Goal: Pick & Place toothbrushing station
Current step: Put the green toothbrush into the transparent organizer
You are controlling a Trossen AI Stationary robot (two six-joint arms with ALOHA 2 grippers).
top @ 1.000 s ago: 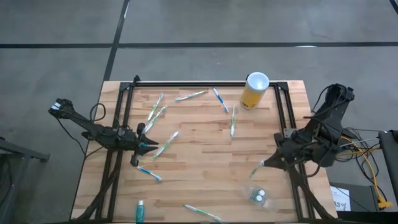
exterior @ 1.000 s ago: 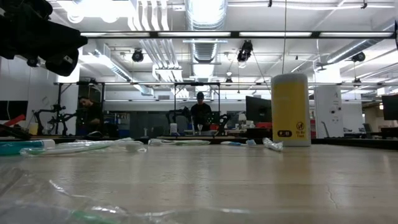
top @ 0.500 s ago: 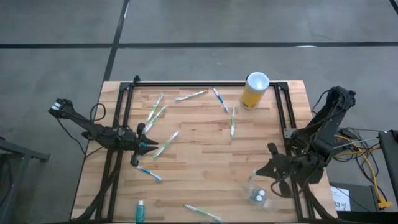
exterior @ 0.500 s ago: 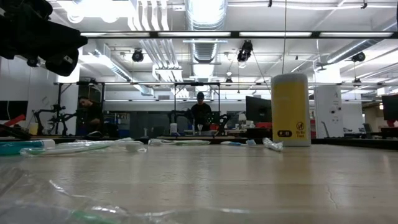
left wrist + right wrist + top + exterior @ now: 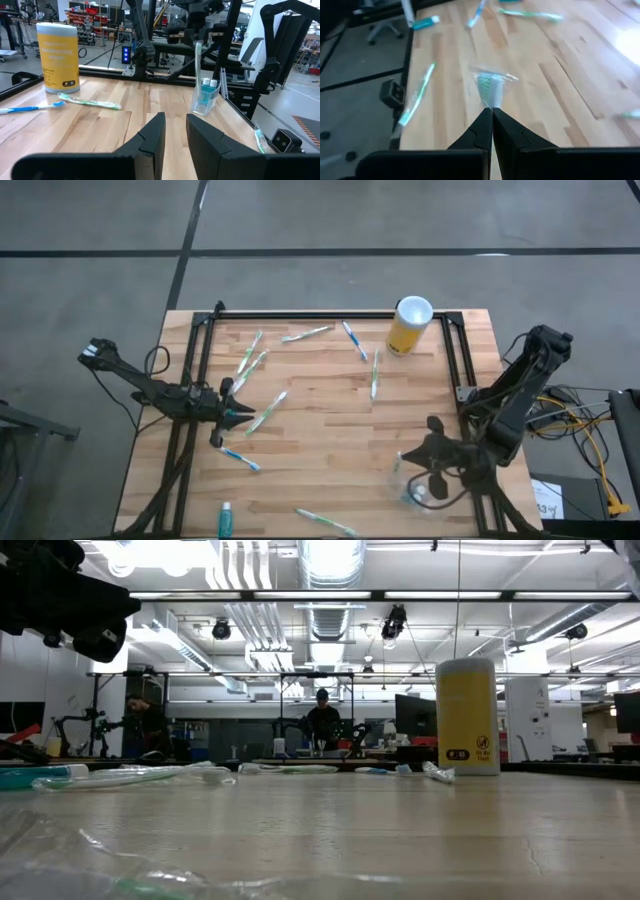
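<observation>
right gripper [image 5: 404,463] pinched on a white-green toothbrush [image 5: 490,89], hanging just over the clear cup [image 5: 205,97] near the table's [image 5: 330,430] right front corner, two teal tubes [image 5: 207,83] standing inside. left gripper [image 5: 243,413] parked mid-left, fingers slightly apart, holding nothing. other toothbrushes [image 5: 266,411] scattered flat.

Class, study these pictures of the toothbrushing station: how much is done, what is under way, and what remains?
Done: two teal tubes stand in the clear cup. In hand: the right gripper, shut on a white-green toothbrush, holds it upright at the cup. Left: several loose toothbrushes and two loose tubes lie on the table; the left gripper hangs open beside one.
</observation>
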